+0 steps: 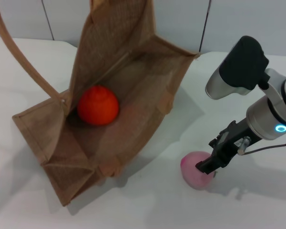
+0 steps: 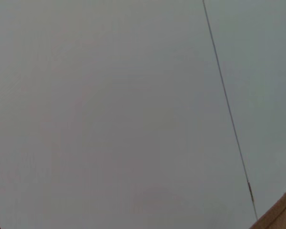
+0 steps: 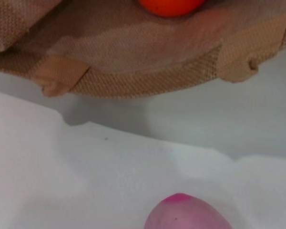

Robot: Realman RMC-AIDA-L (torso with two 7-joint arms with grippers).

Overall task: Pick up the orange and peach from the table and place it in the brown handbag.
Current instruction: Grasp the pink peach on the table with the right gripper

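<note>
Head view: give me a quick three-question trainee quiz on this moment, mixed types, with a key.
1. True or false: the orange lies inside the brown handbag.
2. Where is the peach? A) in the handbag B) on the table beside the handbag, on the robot's right C) lifted well above the table
3. Fill in: the arm whose claw is down at the peach is the ____ arm.

Key:
1. True; the bag lies on its side, mouth open, with the orange on its inner wall.
2. B
3. right; the right claw sits at the peach, but it has not closed yet. The left claw is not in view.
</note>
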